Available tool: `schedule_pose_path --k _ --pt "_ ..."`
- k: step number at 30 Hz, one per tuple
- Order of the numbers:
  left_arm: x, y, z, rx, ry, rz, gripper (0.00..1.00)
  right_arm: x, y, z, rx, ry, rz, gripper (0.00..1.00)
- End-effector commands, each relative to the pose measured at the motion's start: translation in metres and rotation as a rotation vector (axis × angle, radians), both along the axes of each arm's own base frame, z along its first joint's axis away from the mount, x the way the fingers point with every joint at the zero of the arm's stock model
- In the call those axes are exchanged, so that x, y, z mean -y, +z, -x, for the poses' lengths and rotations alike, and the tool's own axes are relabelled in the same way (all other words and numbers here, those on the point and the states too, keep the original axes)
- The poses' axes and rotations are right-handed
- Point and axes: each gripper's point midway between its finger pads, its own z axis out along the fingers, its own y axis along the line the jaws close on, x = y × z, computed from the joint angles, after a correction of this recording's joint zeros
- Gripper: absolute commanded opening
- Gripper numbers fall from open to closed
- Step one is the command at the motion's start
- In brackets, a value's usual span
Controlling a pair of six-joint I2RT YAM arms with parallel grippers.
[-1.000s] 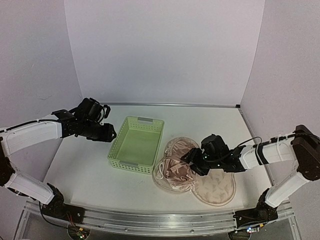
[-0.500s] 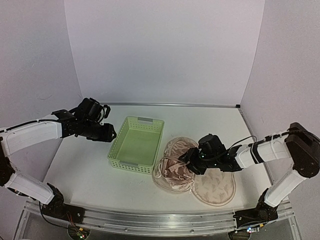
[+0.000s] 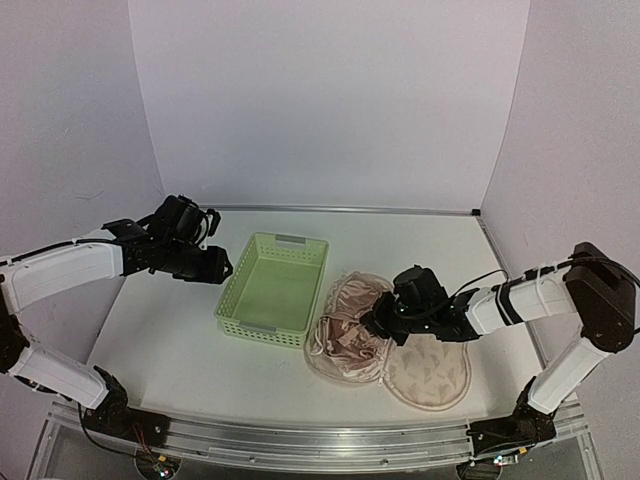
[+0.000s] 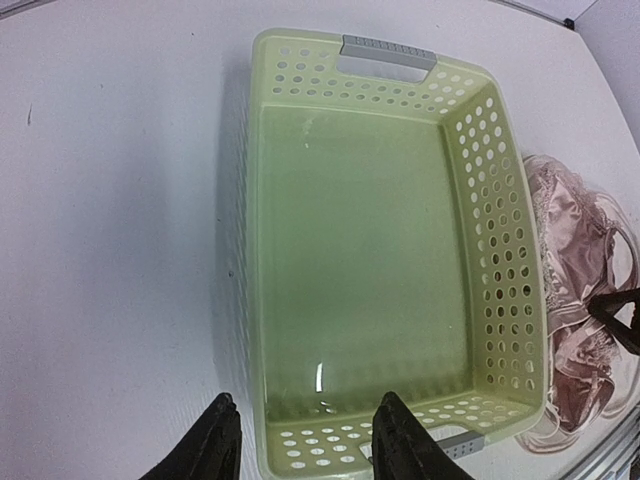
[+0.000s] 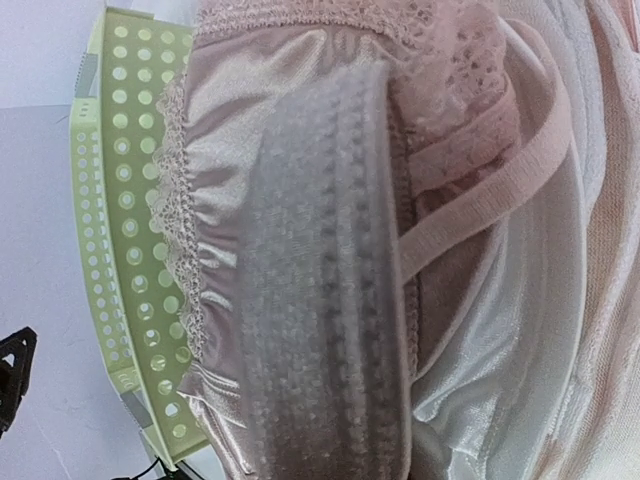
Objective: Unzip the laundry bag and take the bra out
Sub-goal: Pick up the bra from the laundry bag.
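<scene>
The right gripper (image 3: 380, 325), jaws apart a second ago, has closed on a fold of the pink satin-and-lace bra (image 3: 348, 347) lying in the unzipped beige-pink padded fabric laundry bag (image 3: 432, 378) at lower centre-right, so lifting it out looks next.

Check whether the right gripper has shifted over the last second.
Yes: the right gripper edged left, nearer the light green perforated plastic basket, and shut.

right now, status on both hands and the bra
Left hand open, empty, over the green basket. Right hand shut on the bra. Bra in the unzipped laundry bag, not out yet. Nothing seen in the way.
</scene>
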Motion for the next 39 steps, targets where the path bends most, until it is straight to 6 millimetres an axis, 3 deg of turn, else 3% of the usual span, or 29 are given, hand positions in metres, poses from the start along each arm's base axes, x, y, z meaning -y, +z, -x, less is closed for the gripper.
schedule_pose_path --k 1,25,31,39 --pt "0.004 0.026 -0.002 0.055 -0.008 0.041 0.45 -0.01 0.033 -0.015 0.09 -0.009 -0.066 0.0" --pt "-0.002 0.05 0.0 0.108 0.021 0.081 0.46 0.012 0.146 -0.009 0.371 -0.013 -0.198 0.0" --pt "-0.011 0.062 -0.001 0.146 0.067 0.086 0.46 0.009 0.184 -0.012 0.452 0.008 -0.214 0.0" --pt "-0.028 0.085 0.0 0.197 0.14 0.079 0.49 -0.012 0.227 -0.021 0.518 0.054 -0.255 0.0"
